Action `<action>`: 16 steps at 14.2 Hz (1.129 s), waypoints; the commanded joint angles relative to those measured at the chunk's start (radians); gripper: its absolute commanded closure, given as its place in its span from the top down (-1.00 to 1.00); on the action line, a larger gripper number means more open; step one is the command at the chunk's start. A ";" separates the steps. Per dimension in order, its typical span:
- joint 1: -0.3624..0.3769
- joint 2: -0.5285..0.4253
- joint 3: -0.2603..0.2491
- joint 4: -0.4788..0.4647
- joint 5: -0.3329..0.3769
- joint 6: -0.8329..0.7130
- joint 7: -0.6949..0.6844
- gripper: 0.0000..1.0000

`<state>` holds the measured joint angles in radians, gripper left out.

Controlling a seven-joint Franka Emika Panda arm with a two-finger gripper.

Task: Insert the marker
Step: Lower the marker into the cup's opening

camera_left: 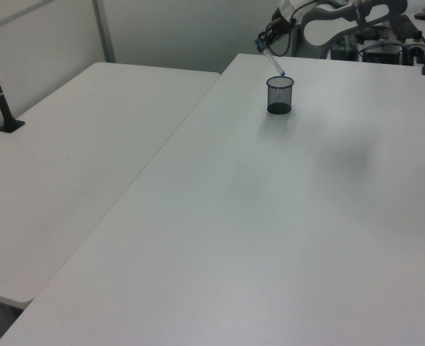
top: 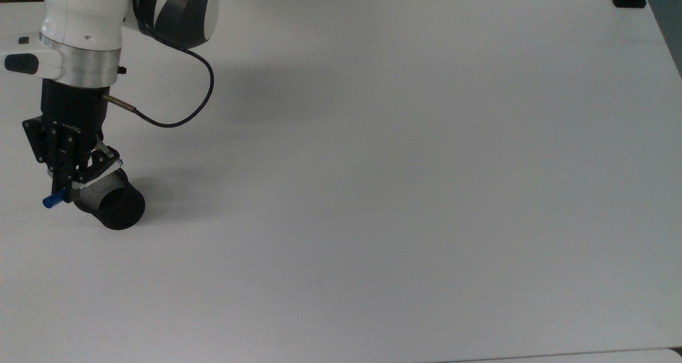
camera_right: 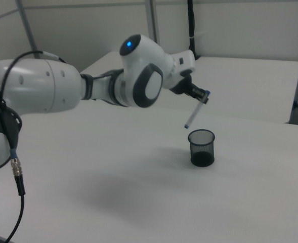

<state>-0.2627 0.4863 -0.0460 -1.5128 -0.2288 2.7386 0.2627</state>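
The arm runs off the top and left edges of the top view, so you just get its glossy white shell, a metal ring and the black hand [top: 66,184]. The hand is clamped on the marker [camera_right: 194,113], a slim white pen with a blue cap. In the top view part of the barrel is hidden behind the fingers; the blue cap sticks out on the left and some of the white barrel shows on the right. The right view has it tilted, lower tip in the air above the cup's [camera_right: 202,147] rim, not inside. The cup is black wire mesh, round, open-topped, standing on the smooth white surface [top: 405,192] near its left edge in the top view.
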 commanded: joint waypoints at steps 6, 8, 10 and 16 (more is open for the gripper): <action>-0.041 0.044 -0.008 -0.087 -0.024 0.188 0.013 -0.70; -0.041 0.041 -0.008 -0.113 -0.026 0.187 0.004 -0.64; -0.041 0.037 -0.008 -0.135 -0.026 0.185 -0.020 -0.20; -0.007 0.003 0.005 -0.129 -0.012 0.130 -0.013 0.86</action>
<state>-0.3032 0.5401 -0.0473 -1.6084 -0.2347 2.9042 0.2564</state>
